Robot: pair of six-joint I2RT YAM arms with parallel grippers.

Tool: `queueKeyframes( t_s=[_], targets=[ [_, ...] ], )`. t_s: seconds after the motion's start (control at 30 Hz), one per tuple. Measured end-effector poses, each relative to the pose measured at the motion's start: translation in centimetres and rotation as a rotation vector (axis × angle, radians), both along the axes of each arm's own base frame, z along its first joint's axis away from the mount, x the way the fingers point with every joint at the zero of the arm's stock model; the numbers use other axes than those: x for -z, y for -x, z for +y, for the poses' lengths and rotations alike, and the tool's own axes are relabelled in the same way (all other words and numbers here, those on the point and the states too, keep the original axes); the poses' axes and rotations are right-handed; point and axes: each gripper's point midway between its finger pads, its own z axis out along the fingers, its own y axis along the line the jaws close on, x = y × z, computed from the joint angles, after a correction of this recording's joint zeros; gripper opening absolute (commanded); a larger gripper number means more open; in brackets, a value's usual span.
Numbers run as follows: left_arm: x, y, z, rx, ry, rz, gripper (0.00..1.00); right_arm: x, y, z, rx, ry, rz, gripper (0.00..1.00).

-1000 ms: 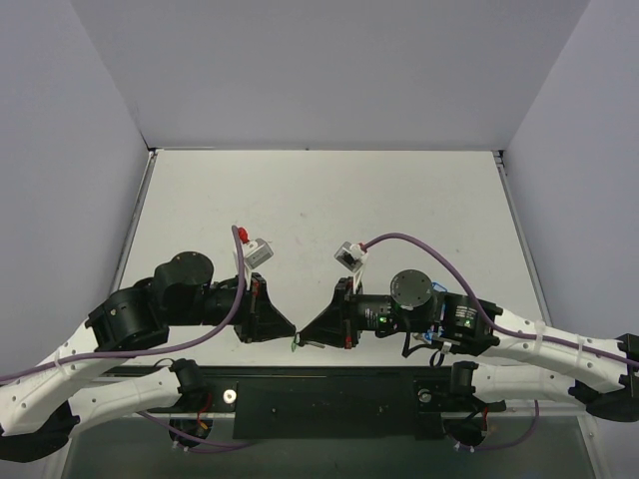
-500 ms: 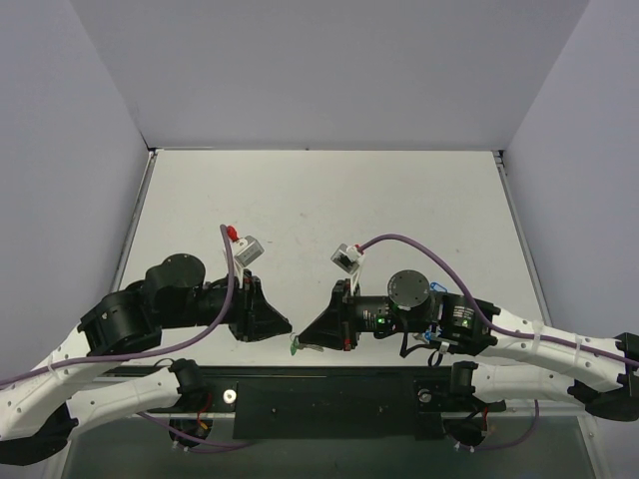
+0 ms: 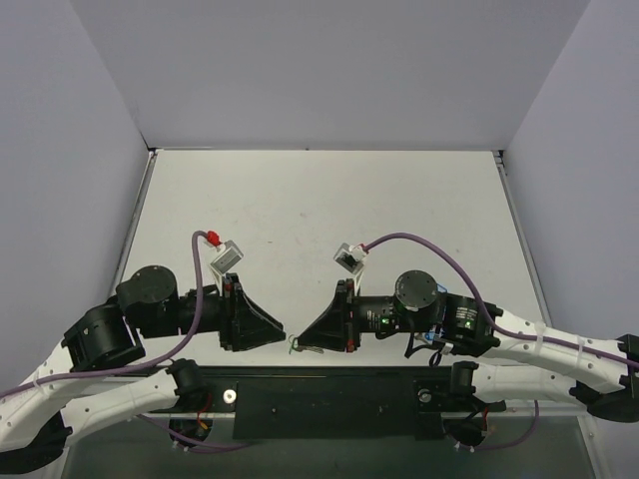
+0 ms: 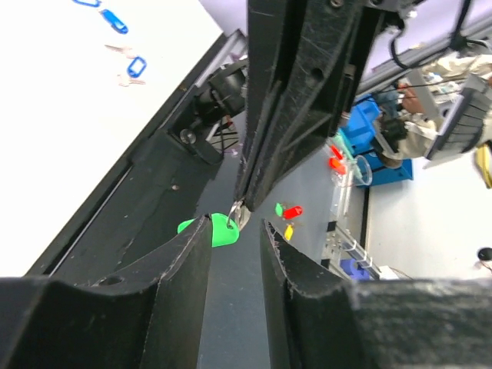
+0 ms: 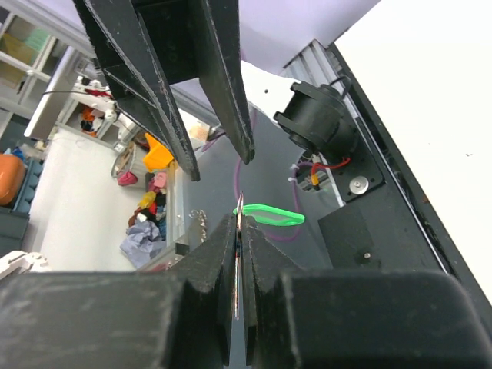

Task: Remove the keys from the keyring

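**Thin grip, close to the edge**

Our right claw [image 5: 240,223] is pinched shut on the keys [image 4: 219,228], held in the air near the front edge of the table [image 3: 319,200]. The green tag [image 5: 269,214] hangs at its tip. The left claw [image 4: 234,221] stands parted and holds nothing, just short of the tag. We judge the ring [image 4: 234,207] too thin to catch surely. If the left fingers knock the tag, the set could twist free and drop onto the black rail [image 3: 329,399].
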Motion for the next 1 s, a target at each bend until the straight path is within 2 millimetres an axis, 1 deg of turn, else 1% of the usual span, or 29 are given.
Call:
queueKeyframes(
  t_s=[0.17,0.27,0.43,0.53,0.63,0.83,0.93,0.97,1.0],
  targets=[
    [-1.5,1.5,-0.3,0.080,0.099,-0.003,0.43,-1.5,0.7,-0.3,-0.030,-0.057,-0.008,0.00],
    [-1.9,2.1,-0.8,0.123,0.125,0.006,0.43,-2.1,1.1,-0.2,-0.050,-0.083,-0.013,0.00],
    [-1.9,2.5,-1.4,0.166,0.134,0.023,0.42,-2.1,1.9,-0.2,-0.082,-0.083,-0.013,0.00],
    [-2.2,2.7,-1.6,0.182,0.146,0.019,0.38,-2.1,2.0,-0.2,-0.087,-0.082,-0.013,0.00],
    [-2.3,2.9,-1.6,0.196,0.152,0.019,0.37,-2.1,2.1,-0.2,-0.090,-0.082,-0.016,0.00],
    [-1.2,3.0,-1.9,0.213,0.133,0.037,0.36,-2.3,2.1,-0.2,-0.094,-0.085,-0.024,0.00],
    [-0.8,3.0,-2.1,0.218,0.122,0.046,0.31,-2.8,2.1,-0.3,-0.095,-0.095,-0.035,0.00],
    [-0.8,3.0,-2.1,0.219,0.119,0.049,0.26,-2.9,2.1,-0.3,-0.095,-0.096,-0.039,0.00],
    [-0.7,3.0,-2.2,0.225,0.116,0.053,0.24,-2.9,2.1,-0.3,-0.095,-0.095,-0.043,0.00]
  ],
)
